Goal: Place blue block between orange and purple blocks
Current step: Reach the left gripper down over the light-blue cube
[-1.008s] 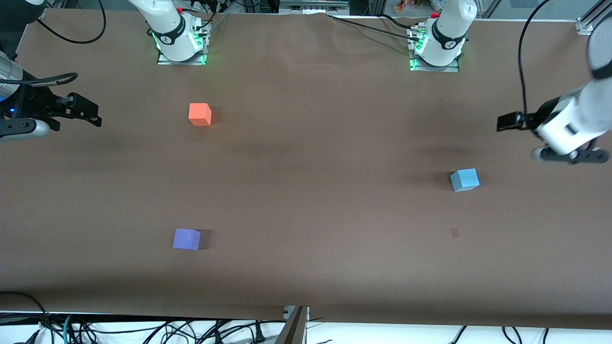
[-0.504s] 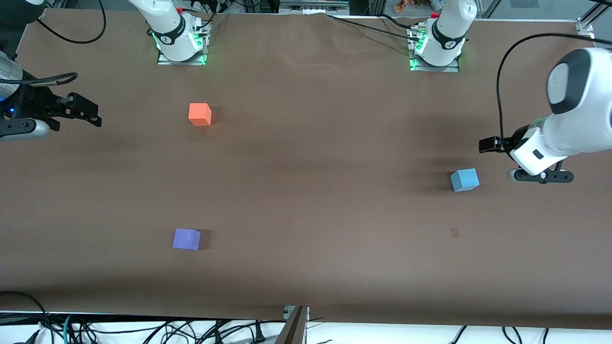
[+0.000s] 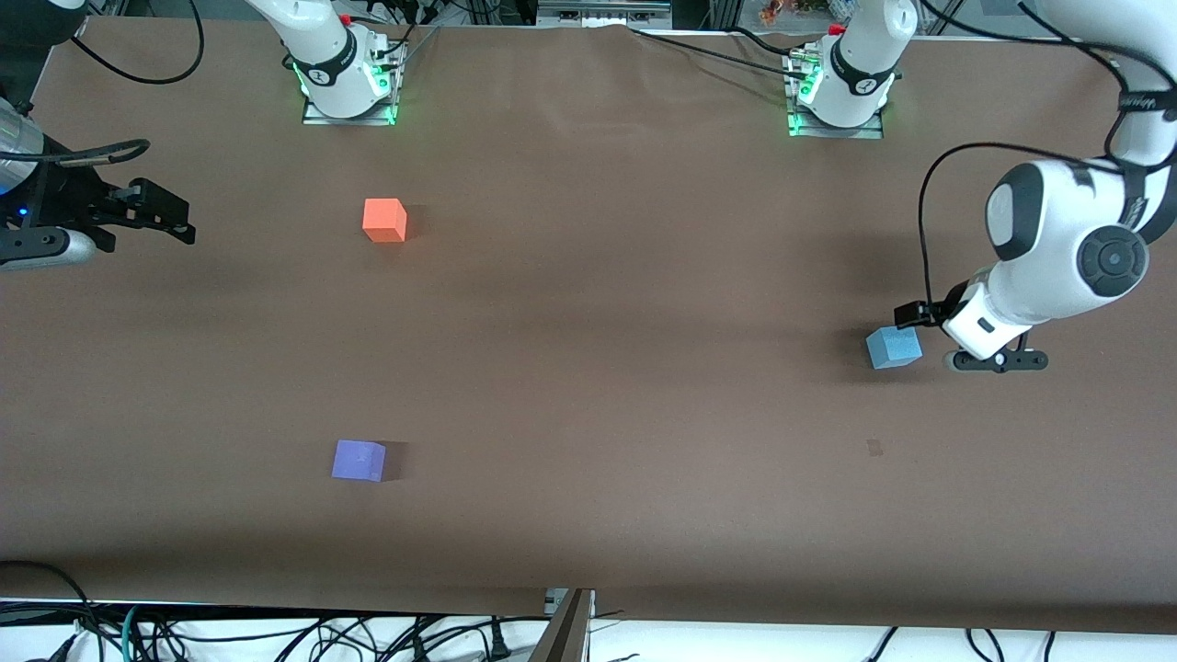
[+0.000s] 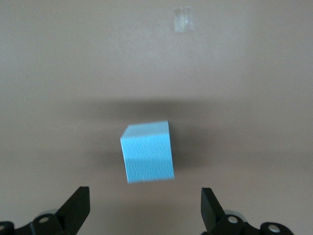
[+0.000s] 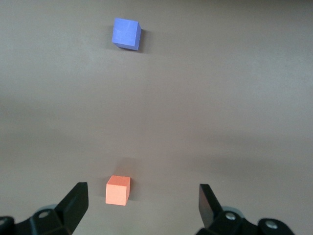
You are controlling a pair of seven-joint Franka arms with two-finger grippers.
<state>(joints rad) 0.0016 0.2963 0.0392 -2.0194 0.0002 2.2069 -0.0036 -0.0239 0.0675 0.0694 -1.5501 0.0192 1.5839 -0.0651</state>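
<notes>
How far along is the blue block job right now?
Nothing is placed yet. The left gripper, fingers open, is lined up over the blue block, not gripping. The right gripper waits, open. Left: grasp, carry, and set it between the orange block and purple block.

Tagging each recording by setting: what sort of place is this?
Probably a robotics lab bench: a brown-covered table, two arm bases bolted along one edge, loose cables along the camera-side edge, and coloured test cubes.
</notes>
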